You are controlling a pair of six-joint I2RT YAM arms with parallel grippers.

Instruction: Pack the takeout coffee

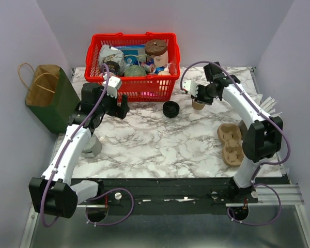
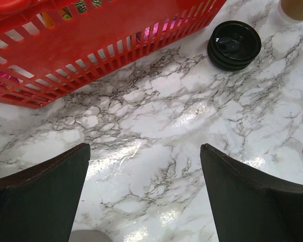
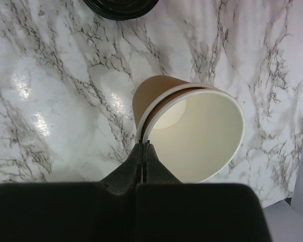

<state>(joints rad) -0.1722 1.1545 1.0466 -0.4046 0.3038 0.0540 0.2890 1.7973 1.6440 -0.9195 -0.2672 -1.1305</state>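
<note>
Kraft cup (image 3: 192, 132) upright, rt gripper (image 3: 143, 147) pinching rim.

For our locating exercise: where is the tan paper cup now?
In the top view the tan paper cup is right of centre, just right of the black lid, its rim pinched by the right fingers.

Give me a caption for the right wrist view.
Right gripper pinching the white rim of a tan kraft-paper cup over a marble table.
</note>
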